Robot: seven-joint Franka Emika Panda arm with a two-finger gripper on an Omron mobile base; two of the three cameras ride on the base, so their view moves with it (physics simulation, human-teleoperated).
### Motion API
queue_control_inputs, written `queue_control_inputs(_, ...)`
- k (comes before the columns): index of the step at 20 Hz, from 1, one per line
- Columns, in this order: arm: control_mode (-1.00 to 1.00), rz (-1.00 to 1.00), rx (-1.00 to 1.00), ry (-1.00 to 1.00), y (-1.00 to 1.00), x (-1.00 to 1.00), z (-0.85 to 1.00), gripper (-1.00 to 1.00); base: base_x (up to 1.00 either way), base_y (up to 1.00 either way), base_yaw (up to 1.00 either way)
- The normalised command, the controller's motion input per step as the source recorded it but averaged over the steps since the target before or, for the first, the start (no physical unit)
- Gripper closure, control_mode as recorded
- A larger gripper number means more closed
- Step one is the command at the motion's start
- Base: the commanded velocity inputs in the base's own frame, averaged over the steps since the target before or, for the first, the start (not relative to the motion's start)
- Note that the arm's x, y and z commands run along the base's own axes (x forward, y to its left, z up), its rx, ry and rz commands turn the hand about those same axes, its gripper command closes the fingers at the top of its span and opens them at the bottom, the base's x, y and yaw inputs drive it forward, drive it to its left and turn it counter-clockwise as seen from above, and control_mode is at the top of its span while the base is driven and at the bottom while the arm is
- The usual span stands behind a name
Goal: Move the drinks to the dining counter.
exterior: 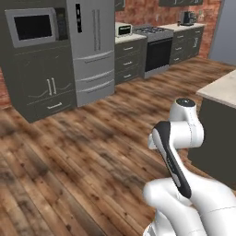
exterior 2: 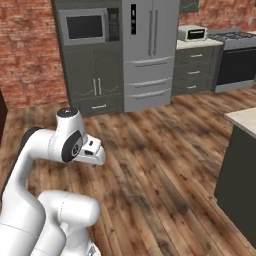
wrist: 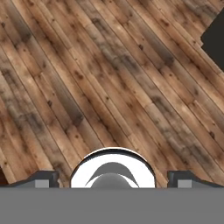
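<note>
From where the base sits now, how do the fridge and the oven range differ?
The fridge is tall, pale silver, with double doors over drawers; the oven range is low, counter-height, with a black door and burners on top. The fridge stands beside the microwave cabinet, the range between dark cabinets. Both stand along the brick wall.

Open wood floor (wrist: 109,78); counter (exterior: 221,90) rightward.

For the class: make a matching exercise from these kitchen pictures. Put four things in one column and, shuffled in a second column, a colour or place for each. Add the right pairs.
Things:
1. microwave
2. fridge
3. floor
4. wall

Descriptions:
A. red brick
B. brown wood planks
C. built into the dark cabinets
D. silver, standing between dark cabinets

Pairs: 1-C, 2-D, 3-B, 4-A
</note>
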Motion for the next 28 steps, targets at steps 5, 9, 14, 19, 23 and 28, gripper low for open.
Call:
queue_control_inputs(5, 1.0, 0.0, 0.0, 0.0, 0.0, 0.0, 0.0, -1.0, 1.0, 1.0, 0.0)
queue_control_inputs(9, 1.0, 0.0, 0.0, 0.0, 0.0, 0.0, 0.0, -1.0, 1.0, 1.0, -0.02)
queue_control_inputs(14, 1.0, 0.0, 0.0, 0.0, 0.0, 0.0, 0.0, -1.0, 1.0, 1.0, -0.1)
queue_control_inputs(19, 1.0, 0.0, 0.0, 0.0, 0.0, 0.0, 0.0, -1.0, 1.0, 1.0, -0.32)
queue_control_inputs(23, 1.0, 0.0, 0.0, 0.0, 0.0, 0.0, 0.0, -1.0, 1.0, 1.0, -0.42)
queue_control_inputs(28, 1.0, 0.0, 0.0, 0.0, 0.0, 0.0, 0.0, -1.0, 1.0, 1.0, -0.41)
